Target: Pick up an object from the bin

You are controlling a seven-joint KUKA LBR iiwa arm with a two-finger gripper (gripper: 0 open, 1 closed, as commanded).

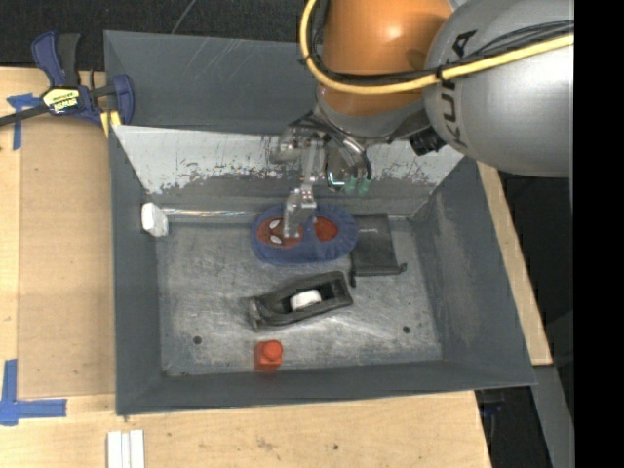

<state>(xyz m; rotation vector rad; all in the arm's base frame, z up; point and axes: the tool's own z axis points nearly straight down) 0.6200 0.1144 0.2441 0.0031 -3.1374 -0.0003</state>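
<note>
My gripper (294,224) hangs over the back middle of the bin, its fingers reaching down onto a round blue dish-like thing with red inside (327,245). The fingertips sit at the dish's left half, touching or just above it; I cannot tell whether they grip it. In front of the dish lies a black tape dispenser with a white roll (300,301). A flat black rectangular block (376,247) lies just right of the dish.
A small orange-red cap (269,355) rests near the front wall. A clear tube with a white cap (156,219) lies along the back left. The orange-covered arm looms over the bin's back right.
</note>
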